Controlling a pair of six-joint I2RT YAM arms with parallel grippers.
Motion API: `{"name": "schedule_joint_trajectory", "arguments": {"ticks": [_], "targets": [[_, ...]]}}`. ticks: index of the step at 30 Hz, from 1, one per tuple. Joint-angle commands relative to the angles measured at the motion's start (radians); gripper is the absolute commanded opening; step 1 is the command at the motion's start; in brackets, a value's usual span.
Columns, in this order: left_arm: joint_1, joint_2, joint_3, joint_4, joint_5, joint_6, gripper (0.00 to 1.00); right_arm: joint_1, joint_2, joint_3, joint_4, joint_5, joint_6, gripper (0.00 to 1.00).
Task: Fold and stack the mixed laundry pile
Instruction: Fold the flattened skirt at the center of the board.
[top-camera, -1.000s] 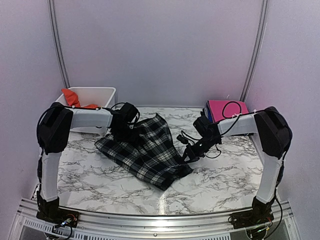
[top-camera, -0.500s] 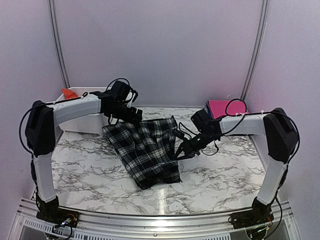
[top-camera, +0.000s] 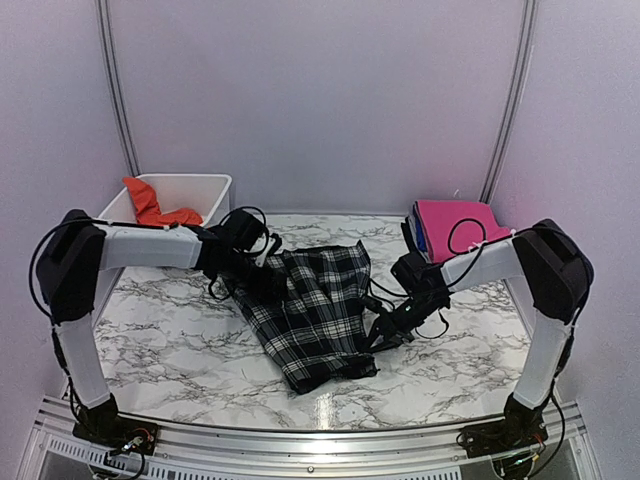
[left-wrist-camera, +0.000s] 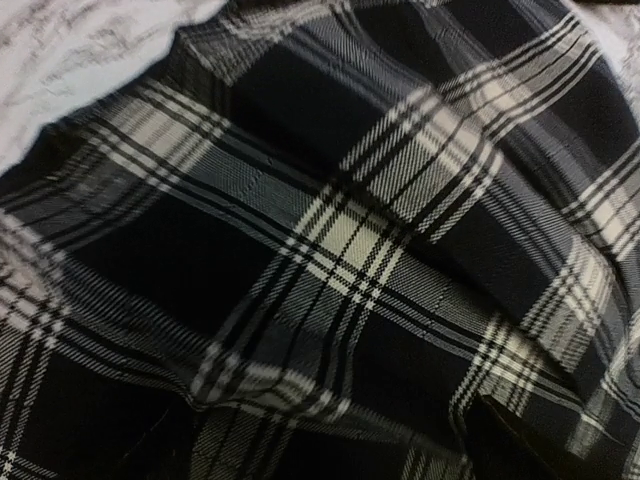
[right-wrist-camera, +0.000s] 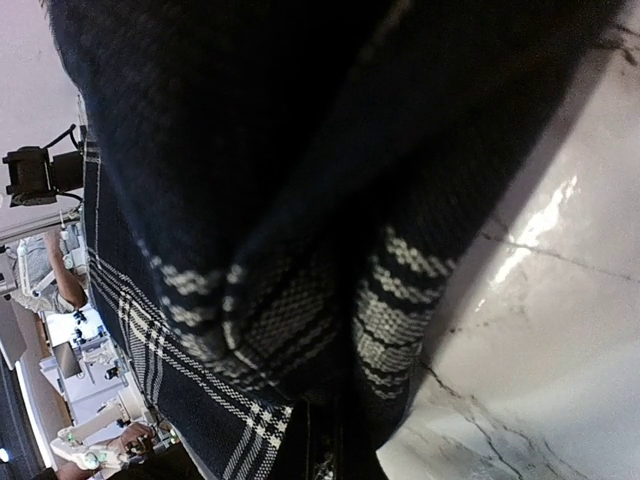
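Plaid shirt (top-camera: 315, 310) lies in a rumpled heap mid-desk, between the two arms. Its long axis runs roughly from the far edge toward the near edge, with the near end bunched.

Right tool (top-camera: 385, 335) sits at the shirt's right edge, toward the near end, and is closed on a pinch of the plaid. The right wrist view shows cloth draping down and gathering in at the fingers.

Left tool (top-camera: 263, 278) is at the far-left corner of the shirt, low over the cloth. The left wrist view is almost all plaid, and the tool is open, not gripping.

Orange t-shirt (top-camera: 150, 205) is in the white bin (top-camera: 215, 182) at the far left, well apart from both tools.

Judgement: the shirt needs spreading flat along that axis before any fold. The arms sit on opposite sides at diagonal ends, so pulling apart would stretch it on the bias. The left arm is nearer the bin.
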Motion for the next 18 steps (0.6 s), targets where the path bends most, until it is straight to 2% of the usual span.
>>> {"name": "schedule_joint_trajectory", "arguments": {"ticks": [1, 4, 5, 8, 9, 10, 11, 14, 18], "targets": [[-0.019, 0.143, 0.052, 0.026, -0.005, -0.039, 0.99, 0.012, 0.062, 0.001, 0.017, 0.067, -0.007, 0.0], [-0.018, 0.237, 0.146, 0.001, -0.049, 0.006, 0.93, 0.021, 0.034, 0.018, 0.03, 0.016, -0.01, 0.0], [-0.018, 0.268, 0.186, -0.012, -0.057, 0.046, 0.92, 0.019, 0.016, 0.03, 0.036, -0.004, -0.012, 0.04], [-0.008, 0.357, 0.305, -0.055, -0.097, 0.134, 0.91, -0.011, -0.048, 0.082, 0.021, -0.007, -0.002, 0.31], [-0.002, 0.383, 0.339, -0.065, -0.113, 0.176, 0.92, -0.03, -0.064, 0.092, 0.031, -0.014, 0.012, 0.47], [0.005, 0.402, 0.366, -0.072, -0.133, 0.202, 0.92, -0.049, -0.076, 0.097, 0.048, -0.021, 0.032, 0.54], [0.013, 0.414, 0.388, -0.073, -0.148, 0.214, 0.92, -0.065, -0.081, 0.099, 0.069, -0.022, 0.053, 0.57], [0.026, 0.381, 0.445, -0.066, -0.17, 0.24, 0.98, -0.106, -0.06, 0.112, 0.108, -0.02, 0.096, 0.55], [-0.012, 0.22, 0.38, -0.003, -0.15, 0.3, 0.99, -0.116, -0.018, 0.133, 0.176, -0.033, 0.166, 0.47]]}}
